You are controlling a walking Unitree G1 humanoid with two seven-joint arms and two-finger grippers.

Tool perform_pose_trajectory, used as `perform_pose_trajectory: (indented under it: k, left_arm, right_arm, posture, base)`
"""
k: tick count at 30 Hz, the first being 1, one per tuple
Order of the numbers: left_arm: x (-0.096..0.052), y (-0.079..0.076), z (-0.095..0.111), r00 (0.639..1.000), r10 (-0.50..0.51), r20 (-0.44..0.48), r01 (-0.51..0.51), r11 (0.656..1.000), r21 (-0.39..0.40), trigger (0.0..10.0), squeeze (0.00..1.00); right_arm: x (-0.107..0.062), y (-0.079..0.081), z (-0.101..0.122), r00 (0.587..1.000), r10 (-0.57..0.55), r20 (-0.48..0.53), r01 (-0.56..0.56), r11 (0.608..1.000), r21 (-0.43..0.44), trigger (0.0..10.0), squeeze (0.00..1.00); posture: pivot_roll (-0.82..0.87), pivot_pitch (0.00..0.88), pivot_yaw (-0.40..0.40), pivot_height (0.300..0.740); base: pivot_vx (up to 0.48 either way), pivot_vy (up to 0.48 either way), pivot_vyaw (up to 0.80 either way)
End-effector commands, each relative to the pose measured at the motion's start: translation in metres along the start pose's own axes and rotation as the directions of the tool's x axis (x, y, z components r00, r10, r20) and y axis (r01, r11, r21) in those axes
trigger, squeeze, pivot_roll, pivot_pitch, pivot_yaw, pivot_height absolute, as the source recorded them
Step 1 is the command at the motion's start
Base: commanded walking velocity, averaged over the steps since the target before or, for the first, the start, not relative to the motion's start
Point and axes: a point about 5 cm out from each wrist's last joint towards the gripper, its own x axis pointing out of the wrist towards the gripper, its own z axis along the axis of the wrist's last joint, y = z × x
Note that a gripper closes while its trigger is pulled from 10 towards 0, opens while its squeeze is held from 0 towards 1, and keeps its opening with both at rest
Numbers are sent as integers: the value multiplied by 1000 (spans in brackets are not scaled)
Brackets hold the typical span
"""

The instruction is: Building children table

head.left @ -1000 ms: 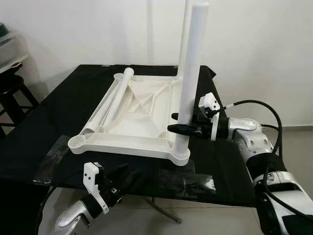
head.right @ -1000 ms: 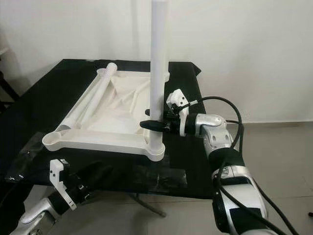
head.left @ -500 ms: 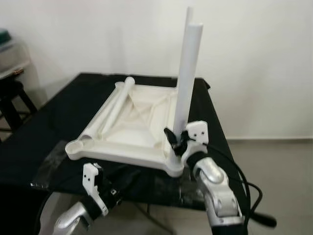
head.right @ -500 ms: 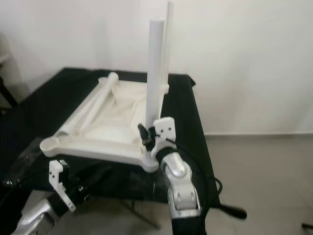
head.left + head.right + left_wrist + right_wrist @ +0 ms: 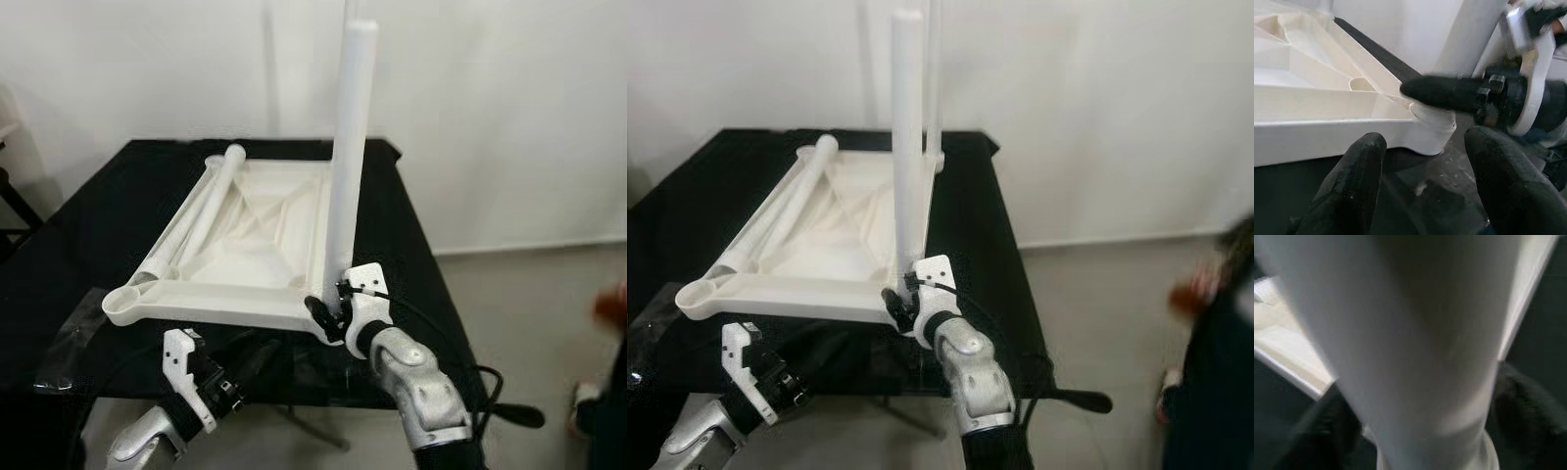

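The white plastic tabletop (image 5: 245, 235) lies upside down on the black-draped bench (image 5: 78, 245), ribbed underside up, presumably so the legs can be pushed into its corner sockets. One tall white leg (image 5: 348, 157) stands upright in the near right socket, another rises at the far right corner, and two loose legs (image 5: 201, 211) rest along the left edge. The right tool (image 5: 328, 315) is clamped on the near leg just above its socket, likely steadying or seating it. The left tool (image 5: 1422, 161) waits below the near edge, fingers apart, holding nothing.
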Motion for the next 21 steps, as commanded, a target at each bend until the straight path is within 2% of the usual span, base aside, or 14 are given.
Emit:
perform_pose_trajectory:
  k: [1, 4, 5, 8, 9, 10, 11, 12, 13, 14, 15, 18, 19, 21]
  left_arm:
    - [-1, 0, 1, 1000, 4, -3, -4, 1000, 2, 10000, 0]
    - [0, 0, 1, 1000, 3, -2, -3, 1000, 0, 10000, 0]
    - [0, 0, 2, 1000, 2, -1, -2, 1000, 1, 10000, 0]
    - [1, -1, 2, 1000, 1, 0, -1, 1000, 1, 10000, 0]
    - [1, -1, 2, 1000, 1, 1, -1, 1000, 2, 10000, 0]
    - [1, -1, 2, 1000, 0, 1, 0, 1000, 2, 10000, 0]
    - [1, -1, 2, 1000, 0, 1, 0, 1000, 2, 10000, 0]
    - [1, -2, 3, 1000, -5, 0, 5, 1000, 2, 10000, 0]
    - [1, -2, 3, 1000, -5, 0, 5, 1000, 2, 10000, 0]
    - [1, -3, 3, 1000, -8, 0, 8, 1000, 2, 10000, 0]
    - [1, -4, 3, 1000, -13, -1, 13, 1000, 2, 10000, 0]
    - [1, -5, 3, 1000, -20, -2, 20, 1000, 0, 10000, 0]
    - [1, -7, 3, 1000, -31, -6, 31, 1000, 0, 10000, 0]
    - [1, -7, 3, 1000, -31, -6, 31, 1000, 0, 10000, 0]
  right_arm:
    - [4, 0, 22, 994, 68, 87, -67, 998, -15, 10000, 1000]
    - [5, -7, 31, 986, 121, 117, -116, 992, -45, 10000, 1000]
    - [4, -16, 40, 969, 208, 133, -196, 976, -98, 10000, 620]
    - [2, -26, 52, 942, 306, 138, -284, 946, -157, 10000, 620]
    - [0, -32, 57, 924, 360, 127, -329, 920, -214, 10000, 0]
    - [0, -39, 62, 894, 442, 73, -406, 869, -283, 10000, 0]
    - [0, -39, 62, 894, 442, 73, -406, 869, -283, 10000, 0]
    - [2, -49, 71, 856, 517, 2, -489, 809, -326, 10000, 0]
    - [2, -49, 71, 856, 517, 2, -489, 809, -326, 10000, 0]
    - [2, -56, 77, 827, 560, -47, -540, 768, -345, 10000, 0]
    - [4, -60, 82, 812, 579, -73, -567, 752, -338, 10000, 0]
    - [6, -63, 87, 811, 580, -81, -570, 751, -333, 10000, 0]
    - [8, -65, 90, 808, 583, -83, -576, 754, -317, 1961, 0]
    - [8, -65, 90, 808, 583, -83, -576, 754, -317, 1961, 0]
  posture:
    - [22, 0, -7, 740]
    - [22, 0, -7, 740]
    - [25, 0, -7, 740]
    - [25, 0, -7, 740]
    - [31, 0, -8, 740]
    - [35, 0, -7, 740]
    - [35, 0, -7, 740]
    - [55, 1, -11, 740]
    - [55, 1, -11, 740]
    - [55, 1, -11, 740]
    - [59, 6, -15, 740]
    - [70, 12, -21, 740]
    - [73, 15, -23, 740]
    - [73, 15, -23, 740]
  base:
    - [0, 0, 0]
    - [0, 0, 0]
    - [0, 0, 0]
    - [0, 0, 0]
    - [0, 0, 0]
    - [0, 0, 0]
    - [0, 0, 0]
    - [0, 0, 0]
    - [0, 0, 0]
    - [0, 0, 0]
    - [0, 0, 0]
    - [0, 0, 0]
    - [0, 0, 0]
    - [0, 0, 0]
